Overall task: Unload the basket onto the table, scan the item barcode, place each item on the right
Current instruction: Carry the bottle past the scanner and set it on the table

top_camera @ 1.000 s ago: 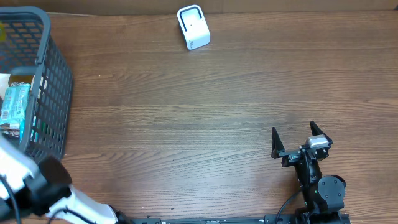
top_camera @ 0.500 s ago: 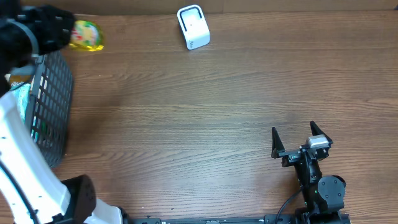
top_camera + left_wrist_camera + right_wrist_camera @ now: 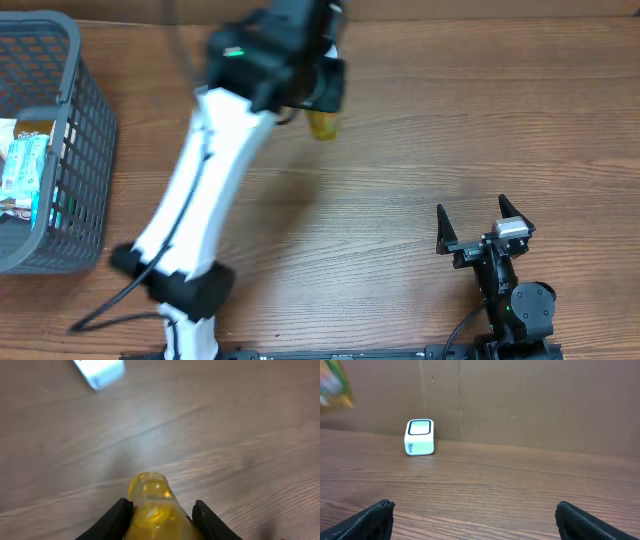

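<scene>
Right fingers (image 3: 441, 228) stand spread and empty at the table's (image 3: 400, 150) near edge. Farther out, left fingers (image 3: 116, 516) pinch the yellow item (image 3: 152, 502) over the wood — the white scanner (image 3: 420, 437) sits beyond, by the far edge.

Glossy yellow item (image 3: 152, 507), matt wooden table (image 3: 400, 170), plastic basket (image 3: 85, 170).

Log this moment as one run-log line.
phase: item carried toward scanner | left gripper: shut on yellow packet, short of white scanner | right gripper: open, empty | basket: holds other items
</scene>
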Controlling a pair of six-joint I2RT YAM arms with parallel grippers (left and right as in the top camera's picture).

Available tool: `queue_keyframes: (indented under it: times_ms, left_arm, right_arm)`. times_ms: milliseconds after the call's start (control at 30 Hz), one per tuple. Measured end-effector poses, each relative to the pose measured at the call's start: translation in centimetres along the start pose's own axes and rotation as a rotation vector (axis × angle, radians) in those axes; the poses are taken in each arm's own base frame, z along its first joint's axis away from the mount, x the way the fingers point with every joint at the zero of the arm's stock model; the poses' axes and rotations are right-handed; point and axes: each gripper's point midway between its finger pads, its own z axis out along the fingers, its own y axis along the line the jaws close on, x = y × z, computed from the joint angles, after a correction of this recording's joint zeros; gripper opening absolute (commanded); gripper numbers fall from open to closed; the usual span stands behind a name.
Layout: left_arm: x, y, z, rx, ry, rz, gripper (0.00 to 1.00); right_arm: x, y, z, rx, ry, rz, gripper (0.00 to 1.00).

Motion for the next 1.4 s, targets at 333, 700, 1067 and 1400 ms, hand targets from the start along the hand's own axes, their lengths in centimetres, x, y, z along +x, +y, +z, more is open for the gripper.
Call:
queue_keyframes:
  times_ms: [333, 700, 1067, 1400]
  left_arm:
    - [5.7, -7.3, 12.1, -0.021, 0.22, 0.048, 0.31]
    - [7.8, -13.3, 15.9, -0.076, 0.128, 0.071, 0.35]
    - [8.0, -14.9, 17.3, -0.116, 0.039, 0.091, 0.36]
    - [8.6, -12.1, 20.1, -0.133, 0.108, 0.104, 0.36]
  right_arm:
    - [0.0, 0.0, 0.0, 0.0, 0.0, 0.0, 1.0]
    - [0.0, 0.0, 0.0, 0.0, 0.0, 0.0, 1.0]
    - [0.0, 0.0, 0.0, 0.0, 0.0, 0.0, 1.0]
    - [0.0, 0.0, 0.0, 0.0, 0.0, 0.0, 1.0]
